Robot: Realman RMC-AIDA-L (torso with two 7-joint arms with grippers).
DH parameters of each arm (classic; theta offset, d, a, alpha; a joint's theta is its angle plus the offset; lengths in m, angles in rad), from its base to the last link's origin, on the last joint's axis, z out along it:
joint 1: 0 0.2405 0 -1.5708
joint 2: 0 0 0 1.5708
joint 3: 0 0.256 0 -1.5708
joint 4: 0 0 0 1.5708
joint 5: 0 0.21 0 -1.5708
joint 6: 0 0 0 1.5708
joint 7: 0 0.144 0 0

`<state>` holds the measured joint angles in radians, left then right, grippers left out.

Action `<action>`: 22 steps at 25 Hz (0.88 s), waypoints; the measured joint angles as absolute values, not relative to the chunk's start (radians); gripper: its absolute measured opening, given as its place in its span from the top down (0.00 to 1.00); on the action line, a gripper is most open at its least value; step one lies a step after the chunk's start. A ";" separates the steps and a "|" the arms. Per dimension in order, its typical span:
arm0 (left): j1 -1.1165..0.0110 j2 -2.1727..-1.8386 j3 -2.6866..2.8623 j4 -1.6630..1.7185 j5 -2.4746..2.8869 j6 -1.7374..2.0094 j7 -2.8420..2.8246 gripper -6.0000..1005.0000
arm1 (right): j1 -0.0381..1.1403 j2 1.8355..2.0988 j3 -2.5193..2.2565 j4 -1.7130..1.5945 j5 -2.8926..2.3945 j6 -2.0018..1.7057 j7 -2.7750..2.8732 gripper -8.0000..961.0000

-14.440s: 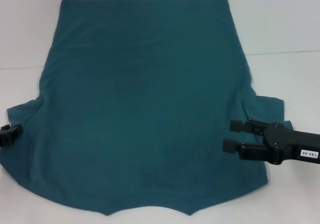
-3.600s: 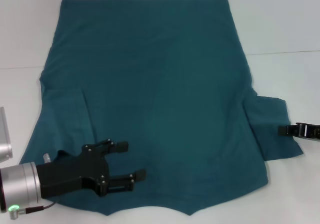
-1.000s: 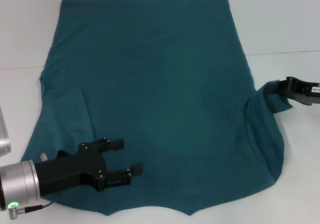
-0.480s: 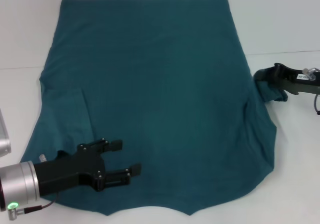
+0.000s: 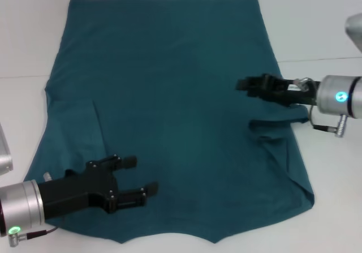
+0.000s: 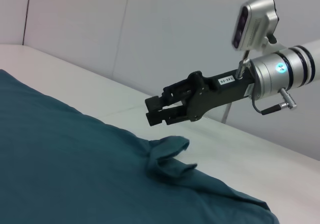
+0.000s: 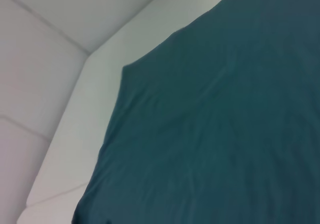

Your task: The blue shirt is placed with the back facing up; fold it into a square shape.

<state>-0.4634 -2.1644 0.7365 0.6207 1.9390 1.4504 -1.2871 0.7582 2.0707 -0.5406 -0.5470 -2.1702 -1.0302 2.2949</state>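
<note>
Fingers spread on left gripper, nearly closed on right, both holding nothing. Blue shirt flat, back up, covering white table. Left gripper hovers over folded left sleeve. Right gripper above bunched right sleeve, likely just released inward.

Blue shirt: big dark teal tee, plain back up, spread flat on white table. Left sleeve folded in over body; right sleeve also folded in, lying bunched & wrinkled near right edge. Hem at far side, neckline near
</note>
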 joint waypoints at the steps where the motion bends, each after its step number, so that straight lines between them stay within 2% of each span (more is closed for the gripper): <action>1: -0.464 -2.164 0.736 0.621 1.939 1.447 -1.287 0.12 | 0.764 2.073 -0.549 -0.547 -2.170 -1.029 2.295 0.70; 5: -0.465 -2.163 0.736 0.620 1.941 1.435 -1.287 0.12 | 0.774 2.078 -0.551 -0.553 -2.170 -1.024 2.295 0.51; 7: -0.465 -2.163 0.736 0.620 1.942 1.433 -1.287 0.12 | 0.765 2.072 -0.550 -0.554 -2.170 -1.024 2.302 0.41; 12: -0.465 -2.163 0.736 0.622 1.942 1.433 -1.289 0.12 | 0.717 2.044 -0.556 -0.555 -2.175 -1.032 2.337 0.31; 22: -0.468 -2.163 0.742 0.625 1.942 1.440 -1.289 0.12 | 0.623 1.958 -0.580 -0.554 -2.219 -1.084 2.450 0.31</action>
<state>-0.4675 -2.1629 0.7424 0.6245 1.9421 1.4396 -1.2886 0.6228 1.9583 -0.5800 -0.5540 -2.2186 -1.0845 2.4498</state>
